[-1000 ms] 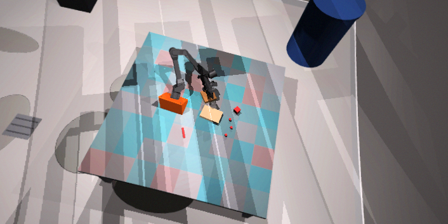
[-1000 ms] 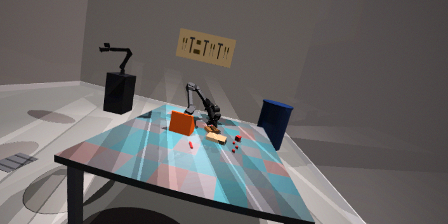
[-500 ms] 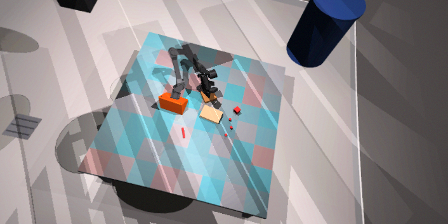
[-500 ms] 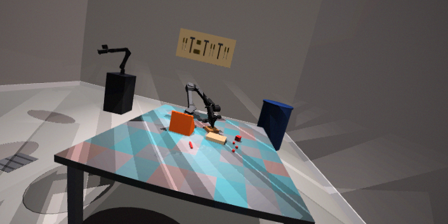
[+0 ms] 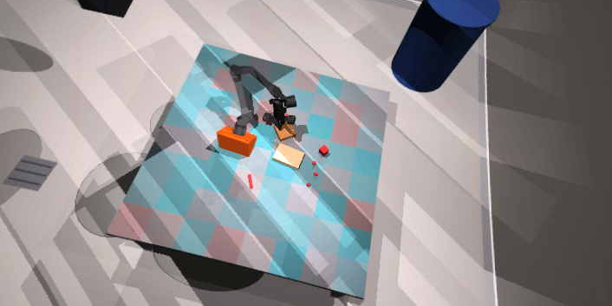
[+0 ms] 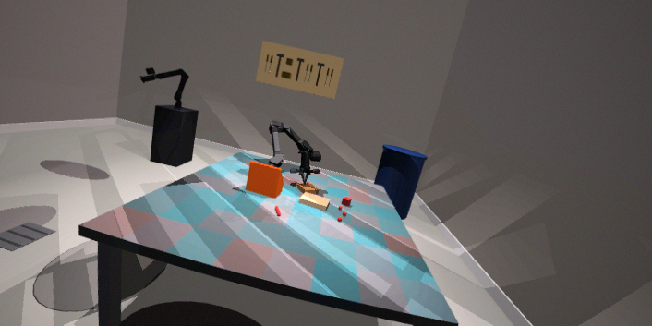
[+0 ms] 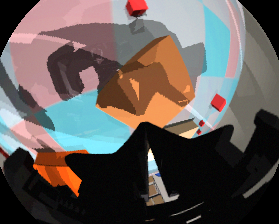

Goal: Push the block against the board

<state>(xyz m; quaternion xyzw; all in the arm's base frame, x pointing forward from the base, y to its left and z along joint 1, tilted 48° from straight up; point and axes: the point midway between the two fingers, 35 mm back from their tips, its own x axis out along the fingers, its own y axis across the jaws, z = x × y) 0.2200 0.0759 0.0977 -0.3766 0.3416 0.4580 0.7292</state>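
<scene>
while its gripper (image 5: 284, 127) hangs closed, empty, over the square block (image 5: 286, 132), the board (image 5: 289, 155) lies apart.

Top view: high overhead, tilted, far off; takes in the whole checkered bench (image 5: 269, 230) and the floor around it.

Exterior view: from beyond a bench (image 6: 259, 254) corner, slightly above, facing the back wall; distant.

Wrist view: fisheye, very close, looking down past dark fingers at the square block (image 7: 146, 83).

All three share the square block (image 5: 286, 133) (image 6: 307, 187).
</scene>
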